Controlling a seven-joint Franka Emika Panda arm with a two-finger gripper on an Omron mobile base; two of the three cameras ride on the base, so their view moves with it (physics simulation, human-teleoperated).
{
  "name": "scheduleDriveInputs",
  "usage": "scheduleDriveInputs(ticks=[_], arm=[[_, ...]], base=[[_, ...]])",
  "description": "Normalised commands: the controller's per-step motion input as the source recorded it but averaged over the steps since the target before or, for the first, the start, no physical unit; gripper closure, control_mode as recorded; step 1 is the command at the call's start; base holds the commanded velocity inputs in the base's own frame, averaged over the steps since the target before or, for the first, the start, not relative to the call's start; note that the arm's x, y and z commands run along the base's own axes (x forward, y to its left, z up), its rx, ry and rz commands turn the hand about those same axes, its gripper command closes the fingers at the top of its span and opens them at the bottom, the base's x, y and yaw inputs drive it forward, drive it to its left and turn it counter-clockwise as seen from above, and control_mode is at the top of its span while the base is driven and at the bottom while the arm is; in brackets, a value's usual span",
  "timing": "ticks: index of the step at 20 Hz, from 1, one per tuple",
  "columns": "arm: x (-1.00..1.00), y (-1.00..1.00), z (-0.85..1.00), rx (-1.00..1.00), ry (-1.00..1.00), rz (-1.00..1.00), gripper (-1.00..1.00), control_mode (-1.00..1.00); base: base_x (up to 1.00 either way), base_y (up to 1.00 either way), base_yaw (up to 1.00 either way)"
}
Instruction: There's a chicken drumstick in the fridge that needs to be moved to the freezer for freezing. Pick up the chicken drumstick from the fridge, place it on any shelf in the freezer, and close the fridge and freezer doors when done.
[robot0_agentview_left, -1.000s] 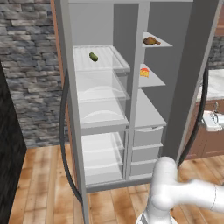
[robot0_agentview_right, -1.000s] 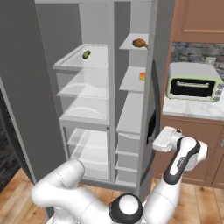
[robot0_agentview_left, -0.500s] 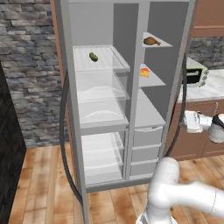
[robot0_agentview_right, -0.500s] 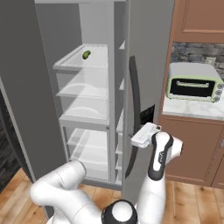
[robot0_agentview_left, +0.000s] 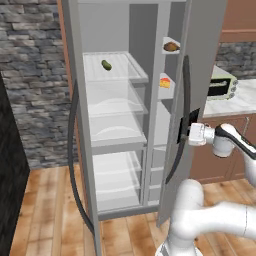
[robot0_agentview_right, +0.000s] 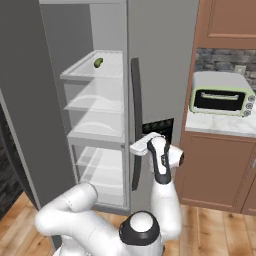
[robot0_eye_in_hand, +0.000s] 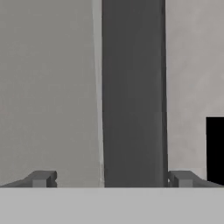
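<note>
My two-finger gripper (robot0_eye_in_hand: 111, 179), fingers spread wide and holding nothing, has swung the tall grey fridge door (robot0_agentview_left: 200, 75) nearly shut; its dark handle (robot0_eye_in_hand: 131, 92) sits between them.

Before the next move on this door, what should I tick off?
1. Claw astride the door handle: ok, the fingertips stand open on either side of the dark bar.
2. Right door shut: not ok, it stands partly ajar.
3. Left door shut: not ok, it is wide open.
4. Chicken drumstick in the freezer: cannot tell. It lies on the top shelf of the right compartment, and nothing marks which side freezes.
5. Door's swing path clear: ok, nothing juts past the shelf edges.
</note>
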Motion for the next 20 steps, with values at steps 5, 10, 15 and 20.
scheduleDriveInputs(ticks=[5, 10, 15, 20], arm=[[0.67, 1.0, -0.01, 0.0, 0.06, -0.08, -1.0, -1.0], [0.6, 1.0, 0.0, 0.0, 0.13, -0.2, -1.0, -1.0], [0.55, 0.81, 0.0, 0.0, 0.1, -0.17, -1.0, -1.0], [0.66, 0.64, 0.0, -0.01, 0.11, -0.12, -1.0, -1.0]], base=[[0.0, 0.0, 0.0], [0.0, 0.0, 0.0], [0.0, 0.0, 0.0], [0.0, 0.0, 0.0]])
